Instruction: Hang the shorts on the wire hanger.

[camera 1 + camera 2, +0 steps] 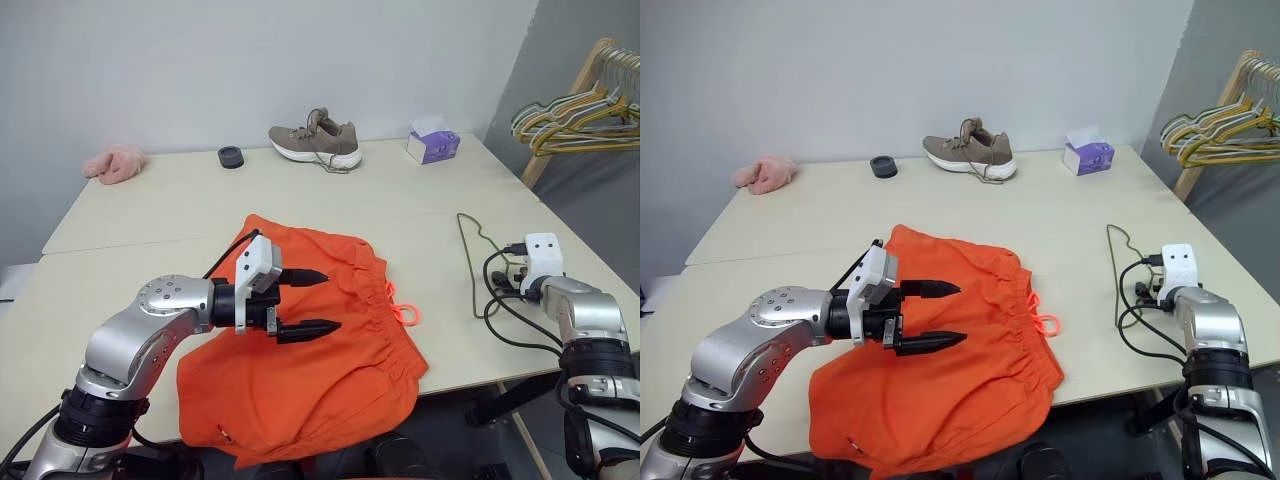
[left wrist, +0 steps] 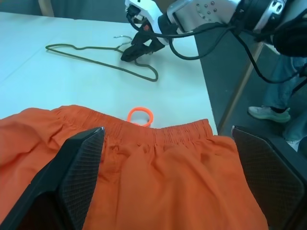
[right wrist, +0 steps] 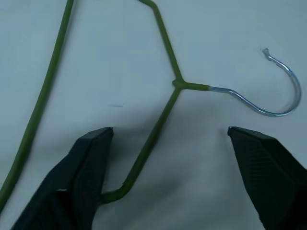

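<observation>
On the table (image 1: 150, 215): one shorts (image 1: 320, 350), one wire hanger (image 1: 470, 255).

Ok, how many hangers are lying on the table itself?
1: the wire hanger lies at the table's right side, with the right gripper just above it.

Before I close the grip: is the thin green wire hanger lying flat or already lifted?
Lying flat: the thin green wire hanger rests on the pale table, the right tool's fingers open around it.
</observation>
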